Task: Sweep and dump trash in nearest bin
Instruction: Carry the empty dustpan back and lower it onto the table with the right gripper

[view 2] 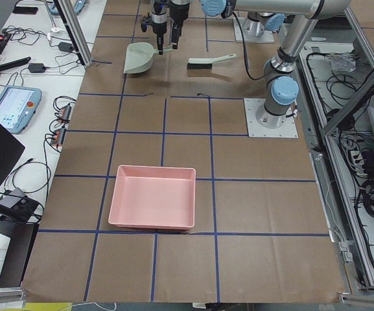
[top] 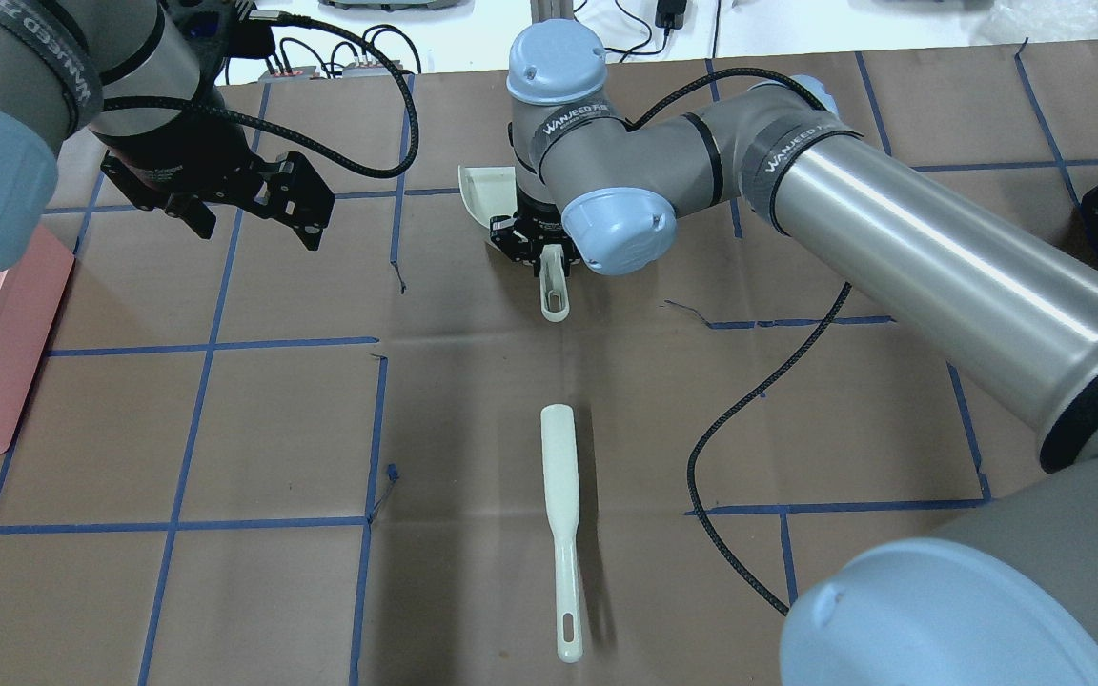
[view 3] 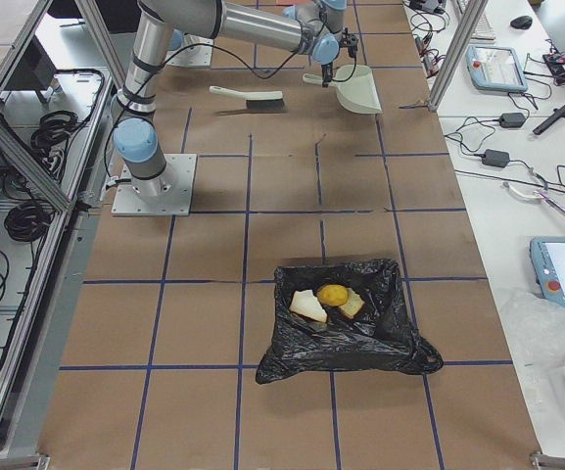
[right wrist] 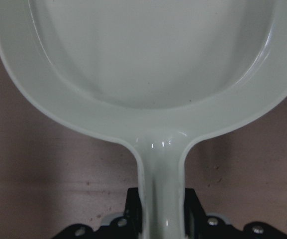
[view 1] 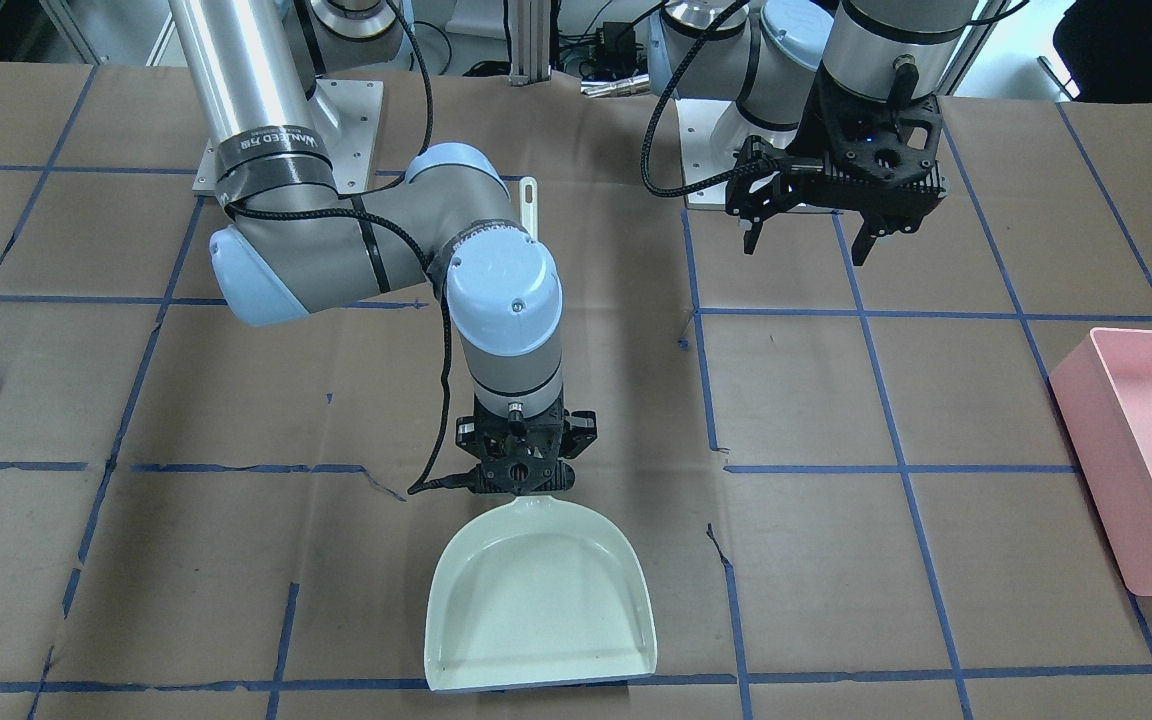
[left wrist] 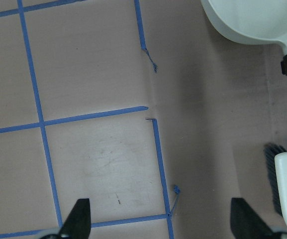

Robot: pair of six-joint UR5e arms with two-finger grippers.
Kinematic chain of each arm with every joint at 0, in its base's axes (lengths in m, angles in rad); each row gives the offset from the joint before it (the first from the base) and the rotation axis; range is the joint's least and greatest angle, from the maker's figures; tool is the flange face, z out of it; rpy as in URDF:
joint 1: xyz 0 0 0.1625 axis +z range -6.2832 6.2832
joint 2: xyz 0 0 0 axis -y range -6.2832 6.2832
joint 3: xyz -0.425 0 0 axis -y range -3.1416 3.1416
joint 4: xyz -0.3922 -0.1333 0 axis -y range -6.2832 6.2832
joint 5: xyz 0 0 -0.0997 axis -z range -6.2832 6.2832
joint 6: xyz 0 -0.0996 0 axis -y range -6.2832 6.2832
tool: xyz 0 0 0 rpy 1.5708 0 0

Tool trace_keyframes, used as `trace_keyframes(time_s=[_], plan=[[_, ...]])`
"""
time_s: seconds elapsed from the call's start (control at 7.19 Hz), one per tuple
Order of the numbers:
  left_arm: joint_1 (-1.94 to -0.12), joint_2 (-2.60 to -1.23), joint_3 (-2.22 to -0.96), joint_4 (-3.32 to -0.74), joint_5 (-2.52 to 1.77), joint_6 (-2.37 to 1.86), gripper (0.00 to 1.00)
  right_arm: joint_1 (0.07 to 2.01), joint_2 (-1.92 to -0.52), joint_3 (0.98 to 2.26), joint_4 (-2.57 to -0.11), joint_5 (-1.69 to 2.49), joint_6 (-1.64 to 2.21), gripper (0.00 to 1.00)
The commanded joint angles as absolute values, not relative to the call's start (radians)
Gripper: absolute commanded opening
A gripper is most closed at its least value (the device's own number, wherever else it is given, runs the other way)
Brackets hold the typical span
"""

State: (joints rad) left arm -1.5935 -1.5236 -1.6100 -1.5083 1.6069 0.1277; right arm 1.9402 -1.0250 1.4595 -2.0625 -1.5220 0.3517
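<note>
Right gripper: clamped on the handle of an empty cream plastic dustpan held above the brown paper-covered table. Seen from overhead, the left gripper hangs wide and empty at the pan's 9 o'clock, and the cream long-handled brush lies at 6 o'clock. The yellow-brown potato and two white bread pieces sit in the black bag-lined bin, well apart from the pan, so dumping looks finished; the next move would be to free the handle and lift clear.
</note>
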Motion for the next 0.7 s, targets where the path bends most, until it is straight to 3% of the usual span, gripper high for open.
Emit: trace_keyframes(time_s=[0.0,0.14,0.28,0.42,0.56], plan=[[-1.594,-1.520,-1.617,-1.508,1.606,0.127,1.00,1.940,-0.980,1.459,-2.108,-1.531,0.354,0.04],[-1.594,-1.520,-1.617,-1.508,1.606,0.127,1.00,1.940,-0.980,1.462,-2.103,-1.531,0.354,0.07],[-1.594,-1.520,-1.617,-1.508,1.606,0.127,1.00,1.940,-0.977,1.460,-2.102,-1.531,0.357,0.20],[-1.594,-1.522,-1.617,-1.508,1.605,0.127,1.00,1.940,-0.973,1.459,-2.106,-1.529,0.356,0.99],[-1.594,-1.522,-1.617,-1.508,1.605,0.126,1.00,1.931,-0.974,1.456,-2.094,-1.522,0.353,1.00]])
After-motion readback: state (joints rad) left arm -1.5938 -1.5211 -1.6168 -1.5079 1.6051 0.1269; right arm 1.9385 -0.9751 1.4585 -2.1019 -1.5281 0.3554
